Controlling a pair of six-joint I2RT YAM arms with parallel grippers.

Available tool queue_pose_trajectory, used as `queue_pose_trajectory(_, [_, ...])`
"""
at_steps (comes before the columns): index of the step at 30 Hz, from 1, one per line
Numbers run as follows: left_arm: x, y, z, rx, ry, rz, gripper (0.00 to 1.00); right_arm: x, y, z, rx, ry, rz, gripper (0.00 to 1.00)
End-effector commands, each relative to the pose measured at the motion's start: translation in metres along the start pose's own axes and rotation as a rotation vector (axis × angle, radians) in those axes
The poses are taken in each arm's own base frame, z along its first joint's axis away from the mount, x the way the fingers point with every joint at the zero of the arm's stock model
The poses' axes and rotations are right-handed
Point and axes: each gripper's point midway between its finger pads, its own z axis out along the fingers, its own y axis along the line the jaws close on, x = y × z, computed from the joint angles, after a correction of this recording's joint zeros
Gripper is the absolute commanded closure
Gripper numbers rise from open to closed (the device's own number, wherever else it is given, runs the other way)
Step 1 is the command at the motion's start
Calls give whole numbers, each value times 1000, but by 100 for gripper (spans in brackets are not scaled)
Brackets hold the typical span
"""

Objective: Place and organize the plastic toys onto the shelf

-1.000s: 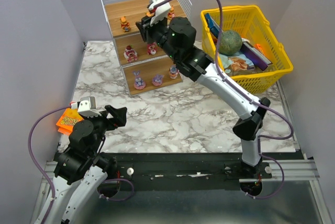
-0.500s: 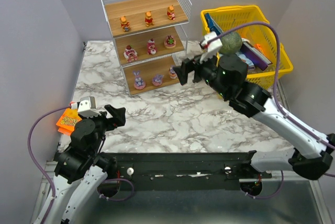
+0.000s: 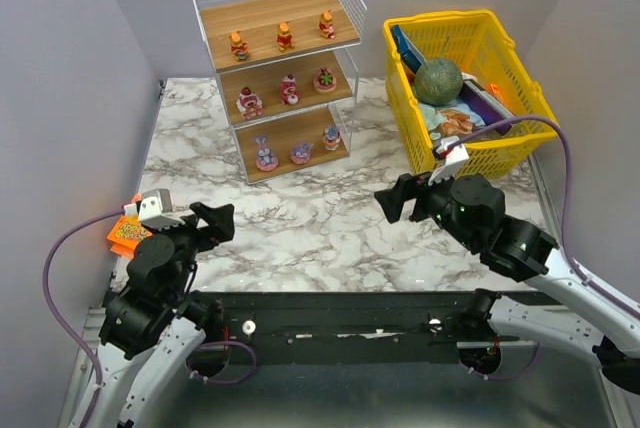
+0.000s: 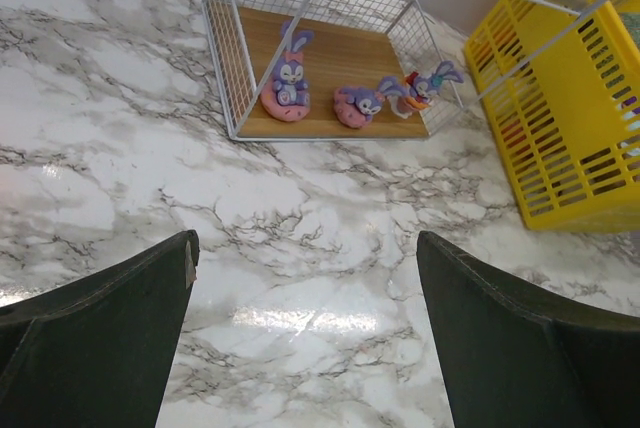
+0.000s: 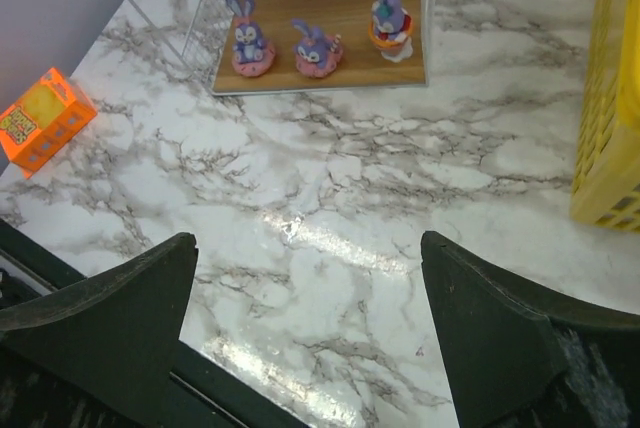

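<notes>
The right tool (image 3: 392,200) hangs high over the marble counter (image 3: 320,233), its fingers spread wide with nothing between them. The left tool (image 3: 212,223) gapes the same way, empty, near the front-left corner. Well beyond both, at the back left, stands the shelf (image 3: 268,8) with the plastic toys (image 3: 290,90) on it: three orange-yellow on the top board, three red-pink on the middle, three purple on the bottom. A yellow basket (image 3: 505,143) sits to the shelf's right, and an orange packet (image 3: 122,235) lies beside the left tool. Plain grey walls (image 3: 60,48) close in the counter.
</notes>
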Motion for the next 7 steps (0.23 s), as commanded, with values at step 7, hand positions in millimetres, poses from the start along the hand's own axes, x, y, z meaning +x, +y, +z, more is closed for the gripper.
queue_pose_trajectory(7, [-61, -25, -39, 99, -123, -19, 1, -9, -12, -41, -1, -55, 126, 0])
